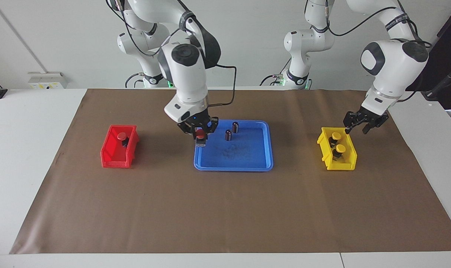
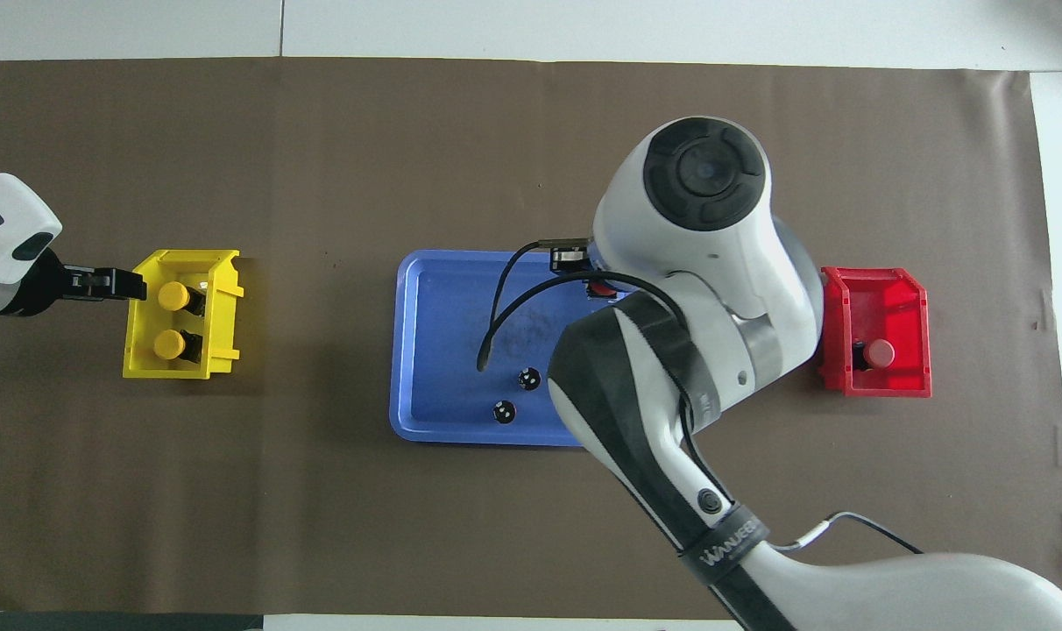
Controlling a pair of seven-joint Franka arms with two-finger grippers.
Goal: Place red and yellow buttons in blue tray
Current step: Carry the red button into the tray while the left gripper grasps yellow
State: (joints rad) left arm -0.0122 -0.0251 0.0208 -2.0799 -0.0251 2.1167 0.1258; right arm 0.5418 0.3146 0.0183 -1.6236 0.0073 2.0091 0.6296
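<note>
My right gripper (image 1: pixel 200 137) is shut on a red button (image 1: pixel 200 133) and holds it high over the blue tray (image 1: pixel 248 160), at the tray's end toward the right arm. In the overhead view the arm hides most of this; only a bit of the held red button (image 2: pixel 598 290) shows over the tray (image 2: pixel 435 350). The other red button (image 1: pixel 121 136) (image 2: pixel 880 352) sits in the red bin (image 1: pixel 114 158). Two yellow buttons (image 1: pixel 336 135) (image 1: pixel 340 148) sit in the yellow bin (image 1: pixel 339 164). My left gripper (image 1: pixel 356 128) (image 2: pixel 115 282) is open and empty, raised by that bin's rim.
Two dark cylinders (image 1: pixel 235 126) (image 1: pixel 228 135) without coloured caps stand in the blue tray, in its part nearer to the robots. The red bin (image 2: pixel 912 289) and yellow bin (image 2: pixel 224 337) flank the tray on the brown mat (image 1: pixel 225 208).
</note>
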